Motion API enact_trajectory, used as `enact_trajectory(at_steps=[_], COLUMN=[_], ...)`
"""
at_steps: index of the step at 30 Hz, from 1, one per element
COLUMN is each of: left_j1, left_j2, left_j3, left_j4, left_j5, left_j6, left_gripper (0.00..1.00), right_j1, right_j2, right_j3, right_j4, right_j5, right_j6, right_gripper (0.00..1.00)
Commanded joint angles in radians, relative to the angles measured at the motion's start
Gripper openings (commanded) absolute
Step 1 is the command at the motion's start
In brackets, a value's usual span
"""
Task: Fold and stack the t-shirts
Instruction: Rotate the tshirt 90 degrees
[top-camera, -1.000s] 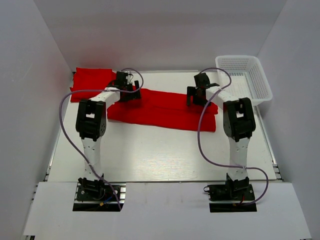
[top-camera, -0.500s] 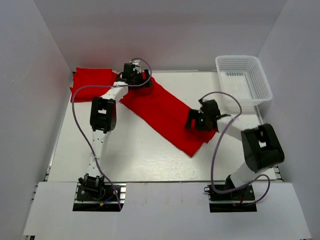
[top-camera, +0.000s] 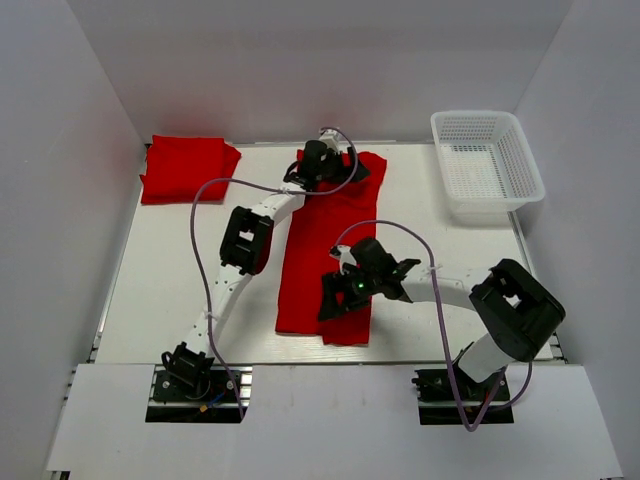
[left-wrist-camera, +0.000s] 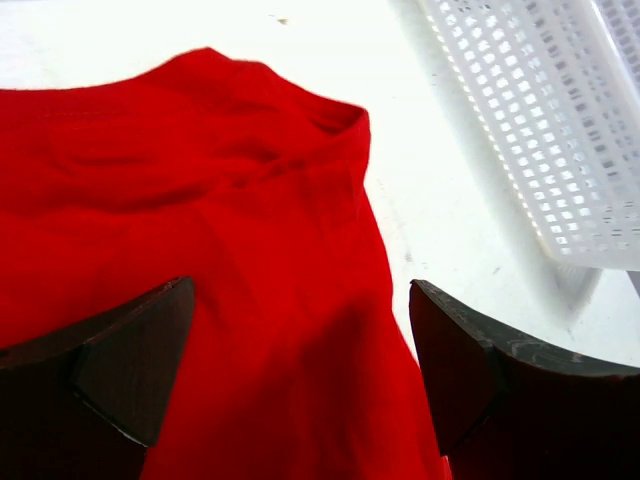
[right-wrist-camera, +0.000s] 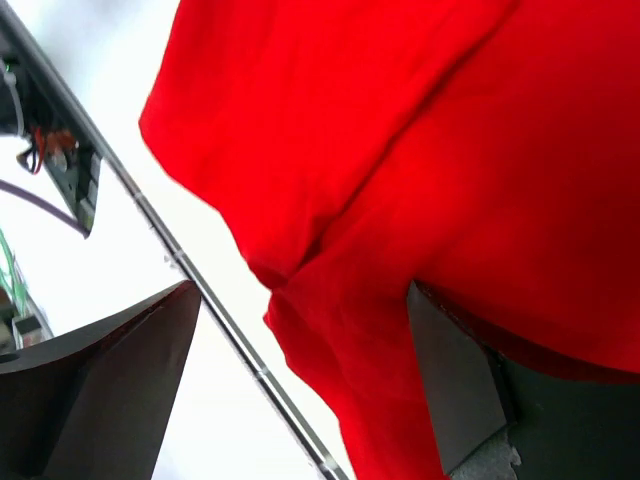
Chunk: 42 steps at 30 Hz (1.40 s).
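Note:
A red t-shirt (top-camera: 315, 255), folded into a long strip, lies on the white table (top-camera: 160, 280) and runs from the far middle to the near edge. My left gripper (top-camera: 322, 165) is over its far end, jaws wide apart, with cloth (left-wrist-camera: 200, 200) lying flat below the gripper (left-wrist-camera: 300, 370). My right gripper (top-camera: 335, 300) is over its near end, jaws also apart above the cloth (right-wrist-camera: 400, 150); in the right wrist view the gripper (right-wrist-camera: 305, 370) holds nothing. A second folded red t-shirt (top-camera: 185, 168) lies at the back left corner.
A white mesh basket (top-camera: 487, 165) stands at the back right and also shows in the left wrist view (left-wrist-camera: 540, 120). The table's metal front rail (right-wrist-camera: 200, 290) runs just past the shirt's near end. White walls enclose the table on three sides.
The long shirt has swung from lying across the table to lying near-to-far. My left gripper moved right along the back; my right gripper moved toward the front. The back-left shirt stayed put.

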Motion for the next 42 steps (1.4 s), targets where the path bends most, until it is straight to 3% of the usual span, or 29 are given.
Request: enact_trajectory(at_steps=[1,10,13,17,20,23,25,30,31,34,36,42], left_j1=[-0.006,-0.006,-0.006,0.003,0.003,0.003,-0.007,-0.018,-0.027,-0.047,-0.059,-0.128], left_j2=[0.038,-0.042,-0.102,-0.295,-0.511,-0.749,-0.881,-1.404,-1.468,-1.634,-1.667,-1.667], left_j3=[-0.062,-0.058,-0.049,-0.087,-0.173,-0.323,-0.514,-1.145,-1.278,-1.462,-1.596,-1.679], left_j4=[-0.093,-0.15,-0.19,-0.3,-0.46,-0.647,-0.702,-0.661,-0.678,-0.709,-0.681,-0.767], left_j5=[-0.043,-0.178,-0.188,-0.233,-0.284,-0.367,-0.411,-0.378,-0.422,-0.357,-0.288,-0.303], left_j6=[-0.046,-0.026,-0.003,0.07,0.155,0.188,0.198,0.118,0.045,-0.032,-0.063,-0.077], left_gripper=[0.99,0.99,0.99,0.99,0.99,0.99,0.99,0.99,0.99,0.99,0.99,0.99], right_j1=[0.035,0.034,0.034,0.031,0.029,0.028,0.028,0.031,0.029,0.034,0.036,0.043], right_j2=[0.041,-0.048,-0.103,-0.207,-0.256,-0.311,-0.37,-0.449,-0.453,-0.434,-0.41,-0.416], right_j3=[0.017,0.088,0.149,0.233,0.275,0.263,0.218,0.109,0.1,0.054,0.022,-0.029], right_j4=[-0.102,-0.217,-0.292,-0.387,-0.481,-0.568,-0.587,-0.599,-0.601,-0.608,-0.61,-0.592], right_j5=[-0.006,0.12,0.233,0.397,0.523,0.632,0.68,0.675,0.666,0.637,0.62,0.536], right_j6=[-0.022,-0.063,-0.134,-0.264,-0.272,-0.165,-0.093,0.076,0.084,0.151,0.193,0.274], right_gripper=[0.9,0.9,0.9,0.9,0.9,0.9,0.9,0.9,0.9,0.9,0.9,0.89])
